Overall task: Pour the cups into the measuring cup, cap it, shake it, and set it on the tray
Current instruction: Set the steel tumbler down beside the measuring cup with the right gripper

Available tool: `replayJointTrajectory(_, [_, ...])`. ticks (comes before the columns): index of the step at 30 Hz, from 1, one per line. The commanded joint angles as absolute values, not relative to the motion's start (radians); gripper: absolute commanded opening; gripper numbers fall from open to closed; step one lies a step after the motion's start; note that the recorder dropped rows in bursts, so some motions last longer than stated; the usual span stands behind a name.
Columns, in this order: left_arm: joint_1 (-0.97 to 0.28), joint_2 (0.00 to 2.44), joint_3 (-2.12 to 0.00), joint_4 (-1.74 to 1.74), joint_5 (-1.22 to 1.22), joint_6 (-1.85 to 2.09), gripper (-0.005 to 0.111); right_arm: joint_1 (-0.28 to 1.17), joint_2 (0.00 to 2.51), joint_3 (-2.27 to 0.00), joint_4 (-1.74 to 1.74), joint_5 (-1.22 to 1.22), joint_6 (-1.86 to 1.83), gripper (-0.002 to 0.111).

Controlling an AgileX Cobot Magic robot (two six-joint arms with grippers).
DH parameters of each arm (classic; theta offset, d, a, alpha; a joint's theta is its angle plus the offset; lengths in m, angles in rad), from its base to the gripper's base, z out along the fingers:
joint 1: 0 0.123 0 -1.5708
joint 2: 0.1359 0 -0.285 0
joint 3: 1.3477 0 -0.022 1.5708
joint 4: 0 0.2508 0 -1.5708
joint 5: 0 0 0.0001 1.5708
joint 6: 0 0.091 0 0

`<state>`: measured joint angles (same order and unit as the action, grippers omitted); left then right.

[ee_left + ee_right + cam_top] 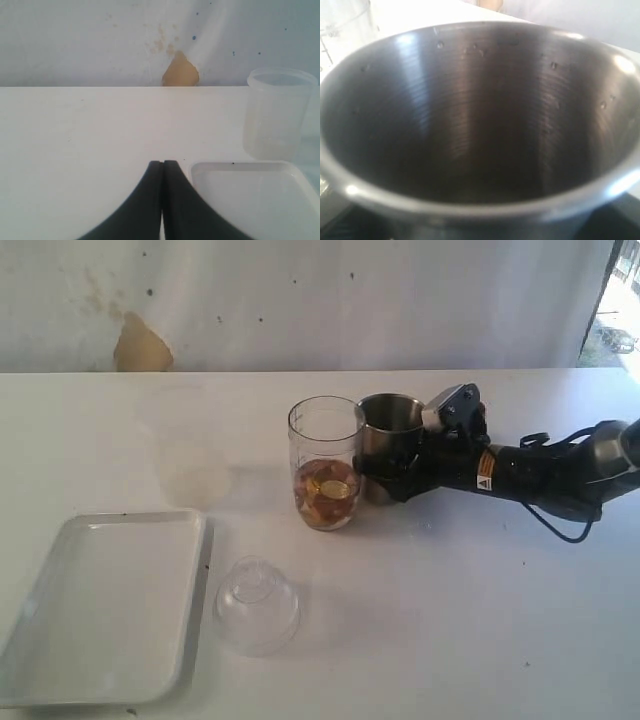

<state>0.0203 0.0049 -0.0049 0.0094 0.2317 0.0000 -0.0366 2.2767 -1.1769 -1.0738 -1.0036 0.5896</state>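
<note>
Closest to me, the white tray (100,610) lies bare at the left of the table (450,620), and the clear dome lid (256,605) sits just beside its right edge, open side down. My left gripper (163,200) hovers well above the table by the tray's corner with its fingers pressed together on nothing. Further in, the measuring cup (325,465) stands upright near the middle, uncapped, with something brownish-orange in its lower part. I judge that to be poured contents, though I cannot rule out an object showing through the clear wall. Just beside it on the right stands the steel tumbler (390,425), upright, with my right gripper (392,472) clasped around its lower half. My right wrist camera looks straight into it and shows only a few droplets on the wall, so I take this cup as emptied. A pale plastic cup (280,112) stands farther back on the left. I cannot find the wooden cup. Left to do, by my reckoning: let go of the tumbler, fit the lid, shake, and place the measuring cup on the tray.
</note>
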Motion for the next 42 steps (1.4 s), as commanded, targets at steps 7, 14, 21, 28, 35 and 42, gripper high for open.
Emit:
replayJointTrajectory(7, [0.016,0.000,0.000,0.011,0.233,0.000,0.000,-0.028,2.275,-1.174,-1.050,-1.016,0.517,0.000])
replayJointTrajectory(14, [0.016,0.000,0.000,0.011,0.233,0.000,0.000,-0.030,2.276,-1.174,-0.943,-0.995,0.432,0.000])
replayJointTrajectory(21, [0.016,0.000,0.000,0.011,0.233,0.000,0.000,-0.030,2.292,-1.176,-0.844,-1.033,0.395,0.000])
replayJointTrajectory(28, [0.016,0.000,0.000,0.011,0.233,0.000,0.000,-0.021,2.337,-1.198,-0.803,-1.133,0.392,0.000])
replayJointTrajectory(35, [0.016,0.000,0.000,0.011,0.233,0.000,0.000,0.031,2.357,-1.242,-0.803,-1.080,0.392,0.000])
replayJointTrajectory(42, [0.016,0.000,0.000,0.011,0.233,0.000,0.000,0.048,2.357,-1.308,-0.801,-0.911,0.424,0.000])
